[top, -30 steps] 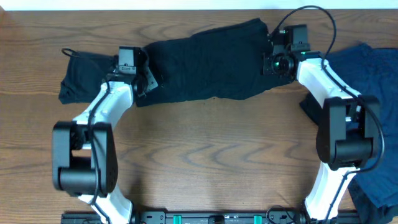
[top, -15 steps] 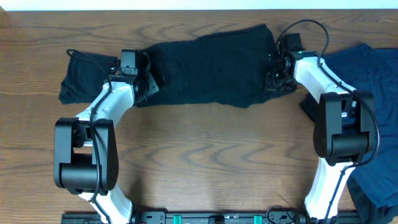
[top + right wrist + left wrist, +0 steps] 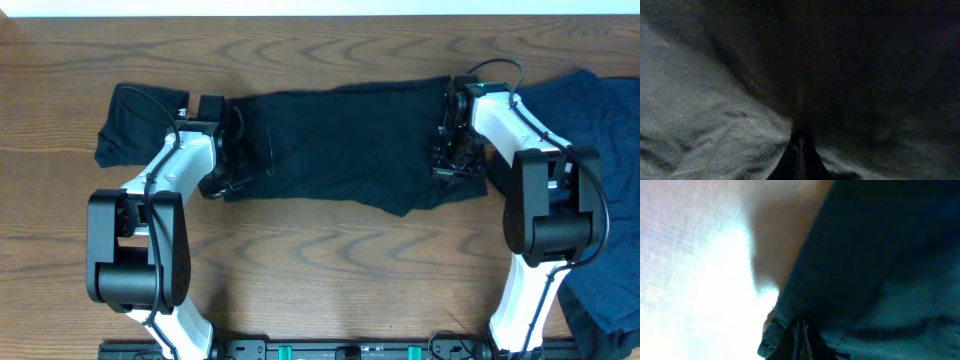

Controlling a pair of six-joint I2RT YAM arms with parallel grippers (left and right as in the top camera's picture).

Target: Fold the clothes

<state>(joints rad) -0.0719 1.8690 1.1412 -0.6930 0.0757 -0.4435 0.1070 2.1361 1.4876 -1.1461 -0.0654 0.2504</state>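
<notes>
Black cloth: the garment (image 3: 340, 140) lies spread across the far middle of the table (image 3: 330, 270), its 2 ends pinched tight by the left gripper (image 3: 222, 182) and right gripper (image 3: 452, 165). Best to move both together, evenly taut, so the fold lands square.

My left arm (image 3: 170, 165) and right arm (image 3: 510, 115) are white shells with bulky black joints; thin black cables (image 3: 497, 61) loop near the wrists.
</notes>
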